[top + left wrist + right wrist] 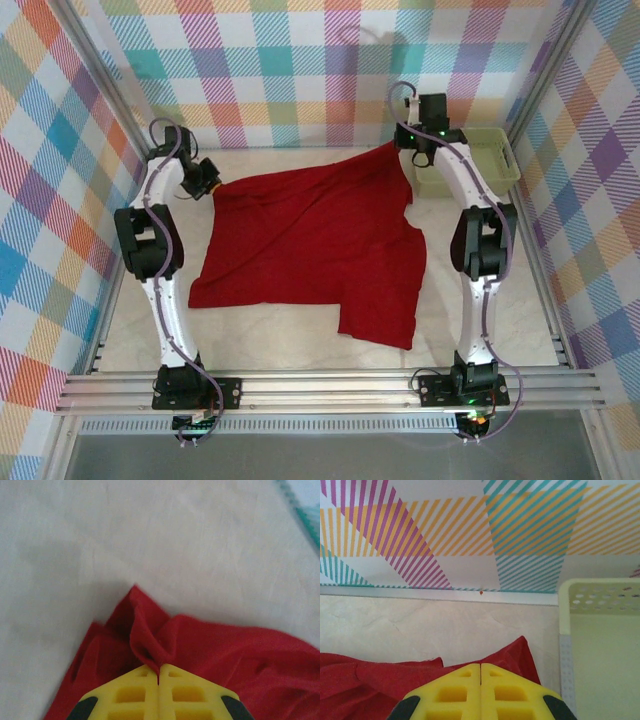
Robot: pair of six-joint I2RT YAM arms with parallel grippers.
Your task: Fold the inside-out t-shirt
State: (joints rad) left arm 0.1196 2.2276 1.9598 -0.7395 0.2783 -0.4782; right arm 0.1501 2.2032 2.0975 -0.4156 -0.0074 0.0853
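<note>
The inside-out t-shirt (310, 245) is a plain deep-red cloth lying mostly flat across the middle of the table, with its near right part hanging toward the front. My left gripper (210, 184) is at the shirt's far left corner. In the left wrist view its yellow fingers (135, 695) are shut on a pinched fold of the shirt (150, 640). My right gripper (418, 156) is at the far right corner, which is drawn up toward it. In the right wrist view its jaws are pressed together (481, 666) with the shirt (520, 655) bunched right at the tips.
A pale green plastic basket (492, 150) stands at the far right, just right of my right gripper, and its rim (565, 610) is close beside the shirt corner. Checked walls enclose the table on three sides. Aluminium rails run along the near edge.
</note>
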